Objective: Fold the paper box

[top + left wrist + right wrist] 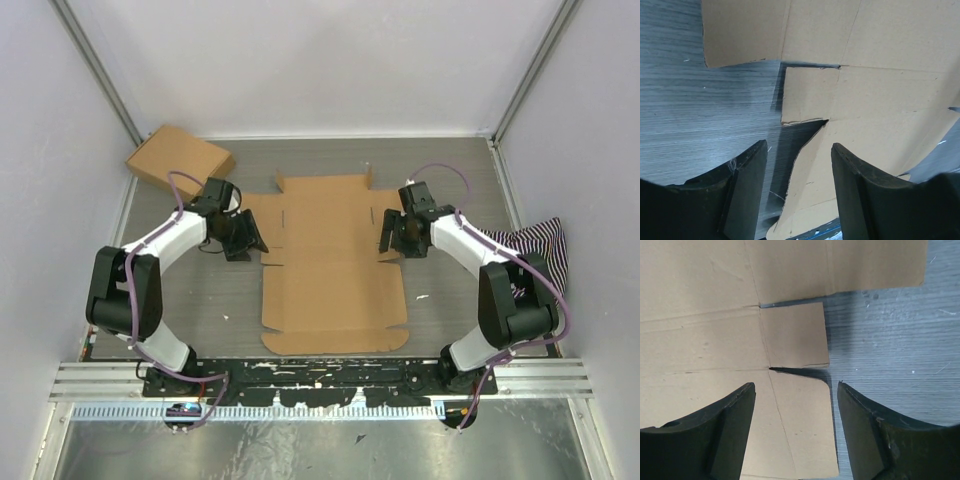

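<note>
The paper box (pixel 330 270) lies as a flat brown cardboard blank in the middle of the table, flaps and tabs spread out. My left gripper (pixel 246 236) hovers at its left side flaps and is open. In the left wrist view the left gripper (pixel 799 172) straddles the edge of a slanted side flap (pixel 812 185) without touching it. My right gripper (pixel 392 236) mirrors it at the right side flaps, also open. Seen from the right wrist, a rounded flap (pixel 805 425) lies between the fingers of the right gripper (pixel 796 415), with a square tab (pixel 795 335) just beyond.
A finished brown cardboard box (pixel 180 158) sits at the back left corner. A black-and-white striped cloth (pixel 535 245) lies against the right wall. White walls enclose the grey table (pixel 200 300) on three sides.
</note>
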`<state>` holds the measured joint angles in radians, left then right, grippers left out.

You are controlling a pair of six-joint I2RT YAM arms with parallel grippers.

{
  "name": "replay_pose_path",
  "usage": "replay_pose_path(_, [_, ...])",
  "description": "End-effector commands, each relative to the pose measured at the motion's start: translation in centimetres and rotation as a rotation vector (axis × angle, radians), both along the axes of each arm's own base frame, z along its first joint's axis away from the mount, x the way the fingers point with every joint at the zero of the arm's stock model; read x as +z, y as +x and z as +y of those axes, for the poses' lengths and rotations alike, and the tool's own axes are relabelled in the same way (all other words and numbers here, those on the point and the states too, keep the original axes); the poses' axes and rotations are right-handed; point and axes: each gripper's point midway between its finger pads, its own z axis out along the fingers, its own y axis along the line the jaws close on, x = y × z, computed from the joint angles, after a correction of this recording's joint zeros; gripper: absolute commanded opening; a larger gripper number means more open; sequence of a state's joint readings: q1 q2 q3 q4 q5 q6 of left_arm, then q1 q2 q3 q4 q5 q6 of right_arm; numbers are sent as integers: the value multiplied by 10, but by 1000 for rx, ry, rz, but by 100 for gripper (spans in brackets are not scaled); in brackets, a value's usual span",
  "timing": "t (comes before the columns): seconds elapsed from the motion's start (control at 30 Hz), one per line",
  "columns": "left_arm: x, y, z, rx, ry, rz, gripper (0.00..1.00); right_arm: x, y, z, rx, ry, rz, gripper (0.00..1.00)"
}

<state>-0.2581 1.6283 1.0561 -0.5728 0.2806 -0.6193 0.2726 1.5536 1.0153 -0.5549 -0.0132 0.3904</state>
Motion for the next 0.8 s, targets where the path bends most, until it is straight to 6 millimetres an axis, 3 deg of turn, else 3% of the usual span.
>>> replay_pose_path(0.0, [11,8,-4,-1,-36,-80,61,14,15,5,-29,69,-114,73])
replay_pose_path(0.4, [-14,8,-8,3,-53,-36,62,-8,20,-1,-51,85,-74,73])
replay_pose_path(0.77, [-33,12,-10,-3,-37,14,61,-25,22,8,-35,152,-29,71])
